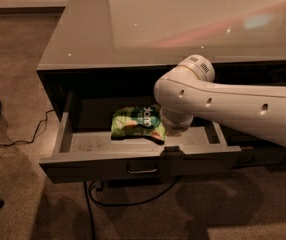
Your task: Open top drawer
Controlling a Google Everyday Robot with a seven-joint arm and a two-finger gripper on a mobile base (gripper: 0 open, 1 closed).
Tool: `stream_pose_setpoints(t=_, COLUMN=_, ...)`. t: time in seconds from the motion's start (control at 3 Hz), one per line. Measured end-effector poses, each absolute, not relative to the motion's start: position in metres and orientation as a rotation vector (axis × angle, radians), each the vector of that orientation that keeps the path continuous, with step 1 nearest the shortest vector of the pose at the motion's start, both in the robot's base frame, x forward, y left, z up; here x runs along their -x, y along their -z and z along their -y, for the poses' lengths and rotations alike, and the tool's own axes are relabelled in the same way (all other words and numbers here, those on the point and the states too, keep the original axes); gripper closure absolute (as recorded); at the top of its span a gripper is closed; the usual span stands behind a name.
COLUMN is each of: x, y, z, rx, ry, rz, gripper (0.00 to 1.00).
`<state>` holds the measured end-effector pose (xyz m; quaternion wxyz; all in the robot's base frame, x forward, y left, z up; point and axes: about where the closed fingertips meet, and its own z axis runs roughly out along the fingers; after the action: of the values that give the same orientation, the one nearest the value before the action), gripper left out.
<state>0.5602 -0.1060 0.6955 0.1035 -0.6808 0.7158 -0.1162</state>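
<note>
The drawer [133,165] stands far out from the front edge of the cabinet [183,29], its tray open to view, so I judge the opening nearly finished. The gripper [172,145] is low at the top edge of the drawer front, a little right of the pull [142,169], and whether it is wide or narrow I cannot tell. The next move probably calls for closing the gripper. Count: 1 open drawer, 1 pull, 1 green bag inside near the back wall, 1 arm [233,106], 2 cable [13,143] runs on the floor.
</note>
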Motion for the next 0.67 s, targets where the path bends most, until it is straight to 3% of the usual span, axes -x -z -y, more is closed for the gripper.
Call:
stream_pose_setpoints(t=0.33, x=-0.559, y=-0.685, z=0.101, rx=2.037, ry=0.345, rz=-2.121, gripper=1.0)
stream_pose_setpoints(t=0.67, x=-0.559, y=-0.673, z=0.095, rx=2.065, ry=0.332, rz=-2.119, gripper=1.0)
